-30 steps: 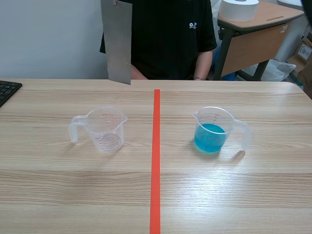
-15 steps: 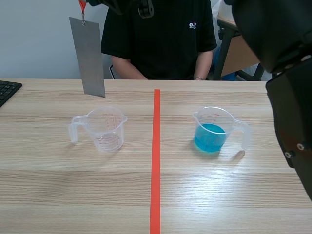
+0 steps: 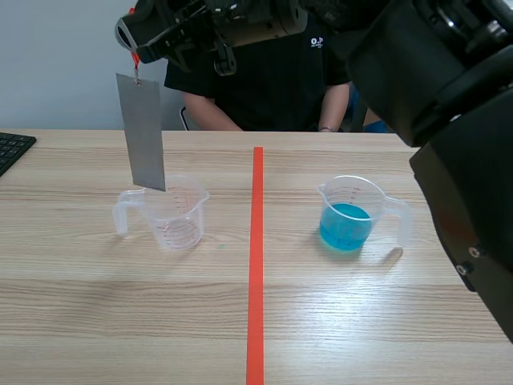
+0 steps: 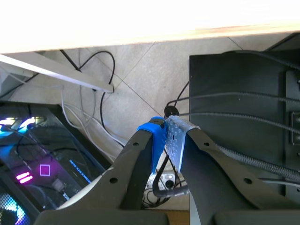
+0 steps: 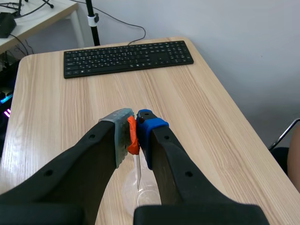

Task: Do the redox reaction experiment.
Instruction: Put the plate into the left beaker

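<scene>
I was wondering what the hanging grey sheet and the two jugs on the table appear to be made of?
Grey sheet: probably metal, thin, flat and rigid with a dull sheen; which metal is unclear. Empty jug and jug with blue liquid: likely clear plastic, see-through moulded walls with handles and printed scale marks.
</scene>
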`<state>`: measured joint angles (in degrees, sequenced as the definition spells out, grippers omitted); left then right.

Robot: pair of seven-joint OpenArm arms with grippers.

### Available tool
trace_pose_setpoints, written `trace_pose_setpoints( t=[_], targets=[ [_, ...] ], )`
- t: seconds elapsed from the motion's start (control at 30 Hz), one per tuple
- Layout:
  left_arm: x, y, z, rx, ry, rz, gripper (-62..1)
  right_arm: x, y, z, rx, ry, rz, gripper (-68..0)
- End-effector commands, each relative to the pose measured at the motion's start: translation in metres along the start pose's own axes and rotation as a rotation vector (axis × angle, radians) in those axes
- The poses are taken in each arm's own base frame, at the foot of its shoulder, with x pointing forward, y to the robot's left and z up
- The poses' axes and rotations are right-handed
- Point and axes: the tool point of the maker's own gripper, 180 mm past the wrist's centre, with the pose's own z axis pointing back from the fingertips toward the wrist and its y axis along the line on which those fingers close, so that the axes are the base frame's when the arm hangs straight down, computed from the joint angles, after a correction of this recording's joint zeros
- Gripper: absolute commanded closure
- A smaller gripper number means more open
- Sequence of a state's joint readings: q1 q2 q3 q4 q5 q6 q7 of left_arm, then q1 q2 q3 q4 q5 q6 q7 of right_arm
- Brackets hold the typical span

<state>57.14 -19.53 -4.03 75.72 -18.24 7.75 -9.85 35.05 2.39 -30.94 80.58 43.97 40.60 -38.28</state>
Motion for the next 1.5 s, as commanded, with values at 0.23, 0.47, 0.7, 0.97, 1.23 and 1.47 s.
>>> trace_pose_setpoints(
  t=[0.23,0.47,0.7,0.97,1.23,1.47],
  targets=[
    [0.007,0.0,-0.002,-0.001,-0.024,0.002,-4.7,-0.002,-0.015,-0.003,-0.025,-0.028,0.028,-1.5],
    [0.011,0.0,-0.005,0.001,-0.032,0.004,-4.7,-0.018,-0.025,-0.006,-0.044,-0.032,-0.002,-1.5],
    [0.011,0.0,-0.005,0.0,-0.032,0.004,-4.7,-0.036,-0.027,-0.014,-0.051,-0.022,0.011,-1.5],
    [0.011,-0.001,-0.005,-0.001,-0.032,0.005,-5.1,-0.058,-0.026,-0.022,-0.046,-0.014,0.026,-1.5],
    [0.01,-0.004,-0.004,0.002,-0.033,0.021,-21.9,-0.076,-0.027,-0.025,-0.05,0.013,0.059,-1.5],
    [0.008,-0.008,-0.003,0.002,-0.029,0.045,-41.1,-0.083,-0.025,-0.025,-0.047,0.035,0.07,-2.3]
  ],
)
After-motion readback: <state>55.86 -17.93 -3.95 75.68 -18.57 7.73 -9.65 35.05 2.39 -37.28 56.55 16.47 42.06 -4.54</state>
